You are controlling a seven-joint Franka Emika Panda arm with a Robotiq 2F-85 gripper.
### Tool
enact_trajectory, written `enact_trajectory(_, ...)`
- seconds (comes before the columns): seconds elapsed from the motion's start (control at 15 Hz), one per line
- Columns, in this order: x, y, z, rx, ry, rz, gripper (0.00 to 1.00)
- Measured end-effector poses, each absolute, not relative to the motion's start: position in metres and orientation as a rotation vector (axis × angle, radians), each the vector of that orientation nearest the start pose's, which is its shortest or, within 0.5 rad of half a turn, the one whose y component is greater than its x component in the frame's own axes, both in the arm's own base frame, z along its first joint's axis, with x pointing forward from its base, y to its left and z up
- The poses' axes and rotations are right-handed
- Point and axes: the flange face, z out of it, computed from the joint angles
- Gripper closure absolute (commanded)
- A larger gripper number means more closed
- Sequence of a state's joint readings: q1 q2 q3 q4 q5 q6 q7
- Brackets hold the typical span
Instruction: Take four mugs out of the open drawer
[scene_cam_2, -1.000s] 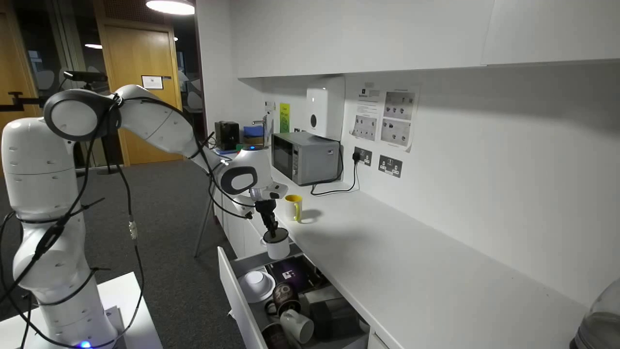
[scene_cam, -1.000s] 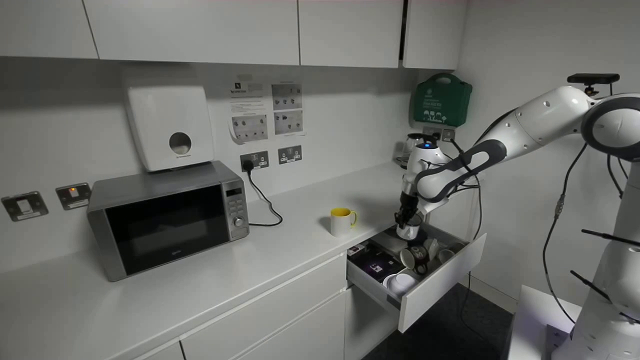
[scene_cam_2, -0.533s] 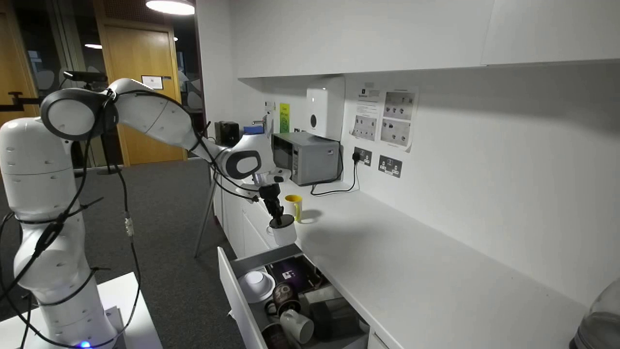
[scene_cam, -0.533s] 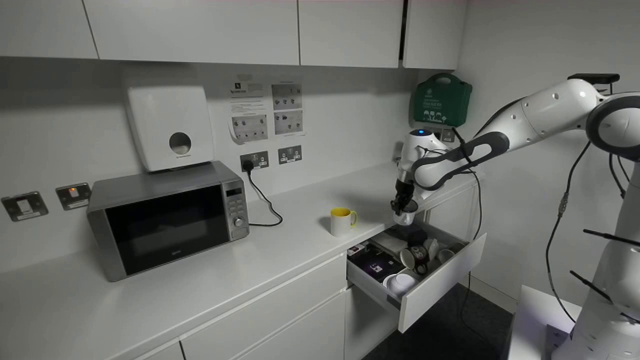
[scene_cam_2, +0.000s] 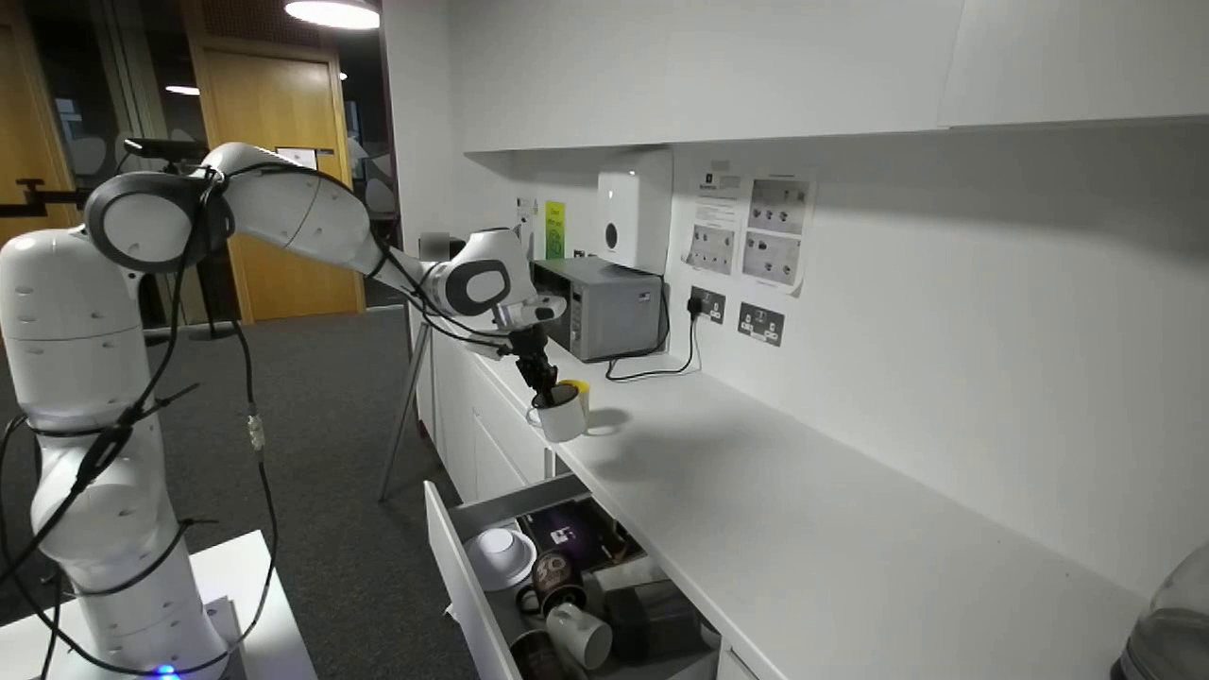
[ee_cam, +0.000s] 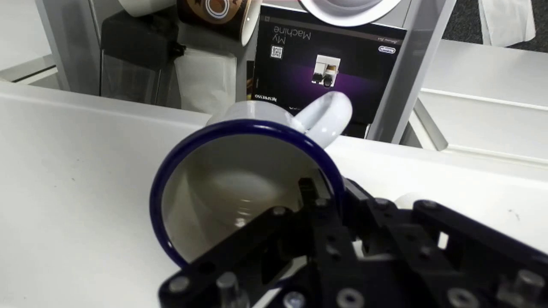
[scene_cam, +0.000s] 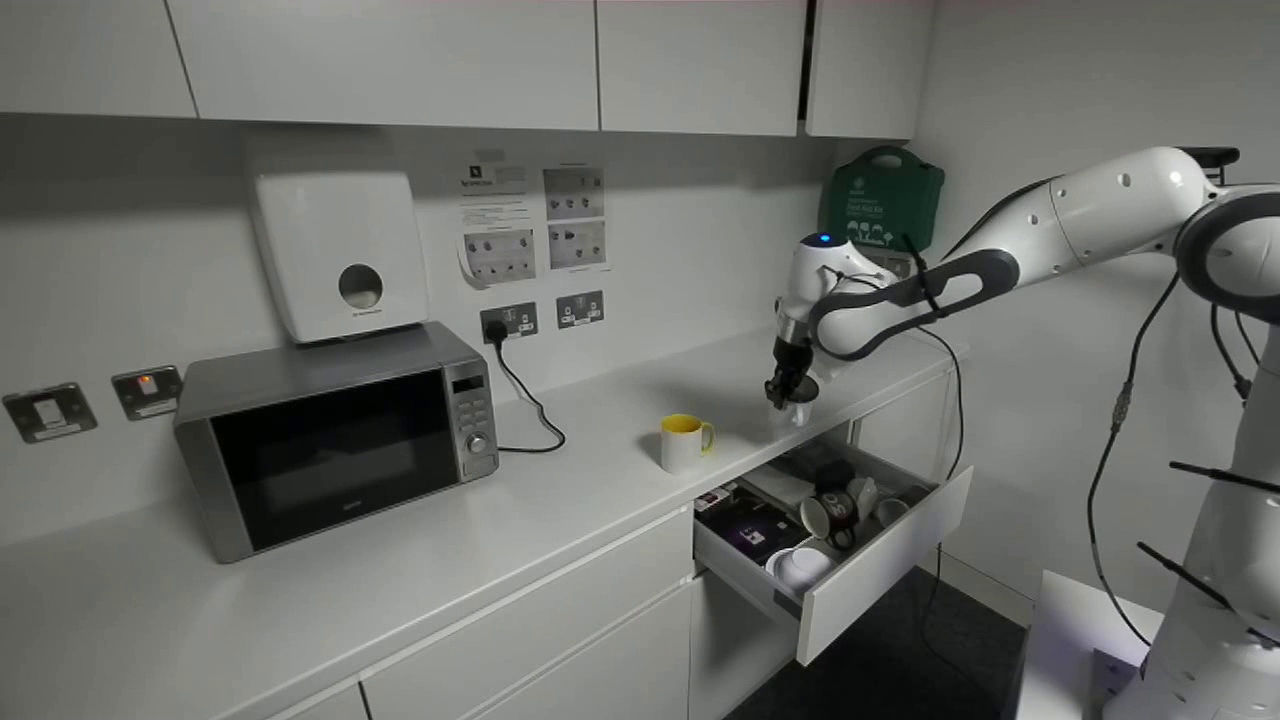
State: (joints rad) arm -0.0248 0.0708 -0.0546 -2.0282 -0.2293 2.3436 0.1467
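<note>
One claw [ee_cam: 334,194], jaws nr-closed on wall of white mug [ee_cam: 239,188], 1 inside, 1 outside; dk-blue rim, glossy, slightly tilted, handle twd open drawer [scene_cam: 885,568], held above worktop [ee_cam: 64,205] nr front edge.

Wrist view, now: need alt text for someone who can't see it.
The gripper pinches the wall of a blue-rimmed mug, mouth toward the camera, over a white counter. Across the top, the open drawer holds a brown mug and a black box with upside-down lettering, "My Machine".
</note>
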Motion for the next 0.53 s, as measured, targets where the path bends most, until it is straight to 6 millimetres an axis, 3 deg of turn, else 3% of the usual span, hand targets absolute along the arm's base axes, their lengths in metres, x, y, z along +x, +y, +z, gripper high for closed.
enact_trajectory(0.27, 0.601, -0.035, 0.450, -3.292, 0.099, -0.437, 0.98)
enact_trajectory(0.53, 0.621, -0.027, 0.446, -3.294, 0.076, -0.439, 0.98)
